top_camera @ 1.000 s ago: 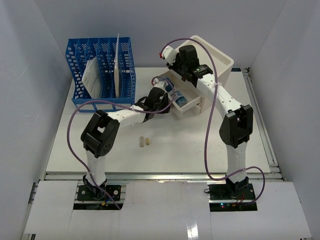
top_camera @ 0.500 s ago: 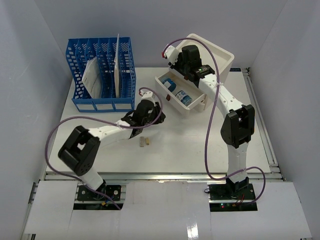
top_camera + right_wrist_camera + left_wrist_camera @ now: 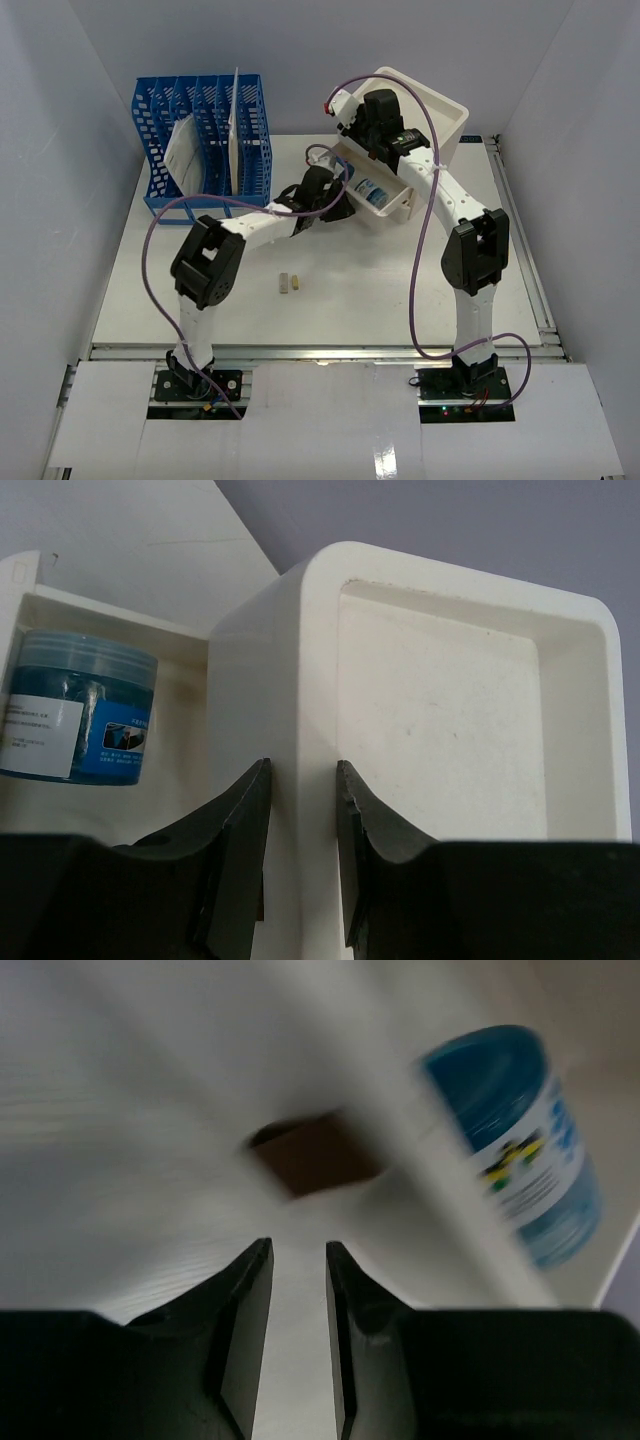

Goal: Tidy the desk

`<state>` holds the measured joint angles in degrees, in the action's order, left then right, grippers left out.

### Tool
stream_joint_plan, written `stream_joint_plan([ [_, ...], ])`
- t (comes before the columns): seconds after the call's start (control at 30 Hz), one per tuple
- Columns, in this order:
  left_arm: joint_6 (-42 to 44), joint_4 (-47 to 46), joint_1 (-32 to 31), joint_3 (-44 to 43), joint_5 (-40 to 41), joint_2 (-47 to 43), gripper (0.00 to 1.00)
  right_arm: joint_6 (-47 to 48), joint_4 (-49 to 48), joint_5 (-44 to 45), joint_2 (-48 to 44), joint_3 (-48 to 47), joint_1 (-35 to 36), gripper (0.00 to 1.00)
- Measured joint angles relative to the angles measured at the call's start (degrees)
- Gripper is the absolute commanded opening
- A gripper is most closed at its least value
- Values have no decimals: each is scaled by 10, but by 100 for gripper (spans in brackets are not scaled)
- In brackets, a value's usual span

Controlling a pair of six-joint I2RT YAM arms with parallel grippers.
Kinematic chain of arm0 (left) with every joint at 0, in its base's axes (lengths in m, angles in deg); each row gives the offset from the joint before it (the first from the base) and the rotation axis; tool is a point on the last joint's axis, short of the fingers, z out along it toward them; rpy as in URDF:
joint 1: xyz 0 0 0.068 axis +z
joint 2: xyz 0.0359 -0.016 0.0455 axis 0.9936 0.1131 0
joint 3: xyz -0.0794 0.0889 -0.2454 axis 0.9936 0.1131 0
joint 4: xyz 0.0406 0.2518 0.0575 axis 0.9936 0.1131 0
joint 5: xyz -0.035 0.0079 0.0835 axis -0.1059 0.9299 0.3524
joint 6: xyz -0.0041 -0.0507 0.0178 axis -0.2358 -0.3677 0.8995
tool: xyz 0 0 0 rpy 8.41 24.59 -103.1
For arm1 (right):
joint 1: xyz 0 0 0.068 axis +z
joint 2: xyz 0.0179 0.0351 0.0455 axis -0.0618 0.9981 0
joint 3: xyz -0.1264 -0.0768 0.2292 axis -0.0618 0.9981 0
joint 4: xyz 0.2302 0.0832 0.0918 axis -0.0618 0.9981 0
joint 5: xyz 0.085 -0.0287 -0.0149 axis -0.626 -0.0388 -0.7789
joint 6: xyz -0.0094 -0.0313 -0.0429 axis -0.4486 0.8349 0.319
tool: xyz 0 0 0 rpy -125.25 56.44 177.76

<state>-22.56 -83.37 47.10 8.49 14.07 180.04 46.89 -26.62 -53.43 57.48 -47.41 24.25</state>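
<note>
White desk (image 3: 400, 290), blue lattice rack (image 3: 160, 130), white drawer box (image 3: 445, 120), blue jar (image 3: 85, 715)

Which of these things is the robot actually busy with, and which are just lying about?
In the job now: desk, white drawer box, open drawer, blue jar, left gripper, right gripper.
Lying about, untouched: blue file rack, papers in it, two small tan pieces.

desk (image 3: 400, 290), blue rack (image 3: 205, 150), drawer box (image 3: 450, 120), two blocks (image 3: 290, 284)
</note>
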Motion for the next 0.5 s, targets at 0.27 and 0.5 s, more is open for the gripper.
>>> stream_joint_plan([
  [0.27, 20, 29, -74, -208, -66, 126, 42, 2, 1, -3, 1, -2, -6, 19],
  [0.5, 3, -28, -55, -40, -38, 12, 45, 2, 1, -6, 1, -2, -6, 20],
])
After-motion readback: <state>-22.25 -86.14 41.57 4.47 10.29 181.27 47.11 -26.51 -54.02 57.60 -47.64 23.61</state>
